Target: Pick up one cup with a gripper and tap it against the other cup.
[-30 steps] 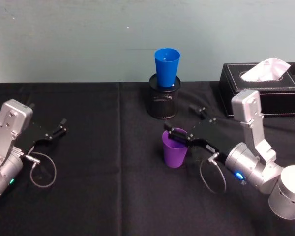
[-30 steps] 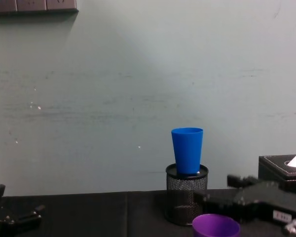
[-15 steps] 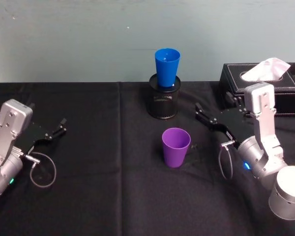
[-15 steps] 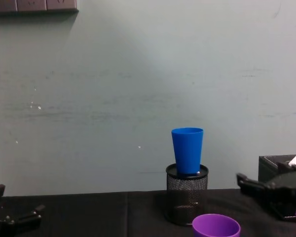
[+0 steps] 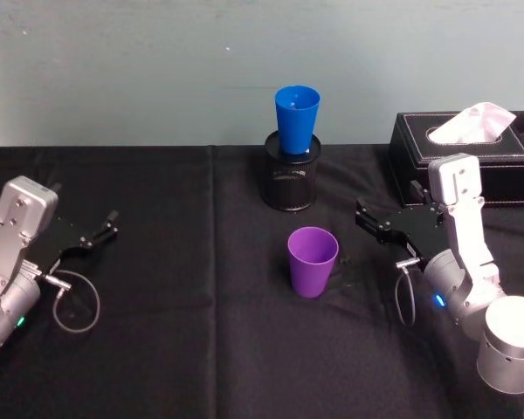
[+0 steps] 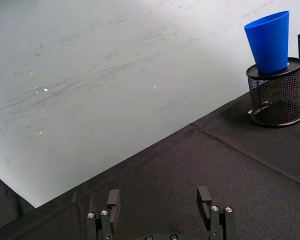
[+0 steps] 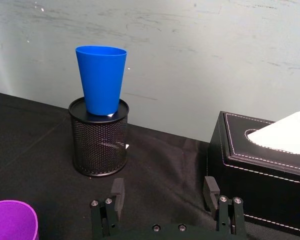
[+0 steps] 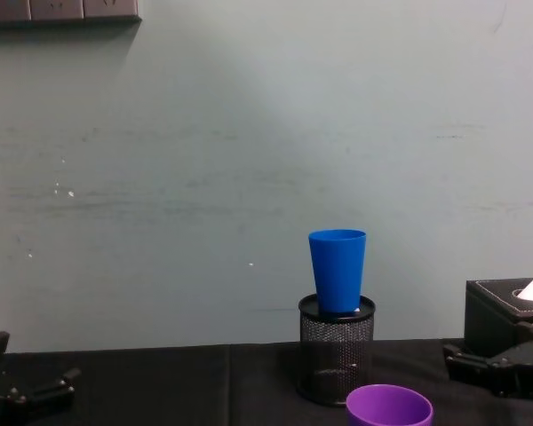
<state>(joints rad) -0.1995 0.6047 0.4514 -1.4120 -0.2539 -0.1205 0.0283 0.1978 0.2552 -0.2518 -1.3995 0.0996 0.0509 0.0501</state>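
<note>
The purple cup (image 5: 313, 260) stands upright on the black cloth with nothing touching it; its rim also shows in the chest view (image 8: 389, 406) and its edge in the right wrist view (image 7: 10, 221). Behind it the blue cup (image 5: 297, 119) sits upright on the flat, closed top of a black mesh pen holder (image 5: 289, 180), also seen from the side (image 8: 338, 269) and from the right wrist (image 7: 101, 79). My right gripper (image 5: 367, 218) hangs open to the right of the purple cup, a short gap away, its fingers (image 7: 117, 193) holding nothing. My left gripper (image 5: 111, 224) rests open at the far left.
A black tissue box (image 5: 472, 157) with a white tissue stands at the back right, just behind my right arm. The black cloth (image 5: 201, 332) covers the table up to a pale wall close behind the pen holder.
My right gripper has let go of the purple cup's rim and drawn back to the right. The cup stays standing where it was. The left arm has not moved.
</note>
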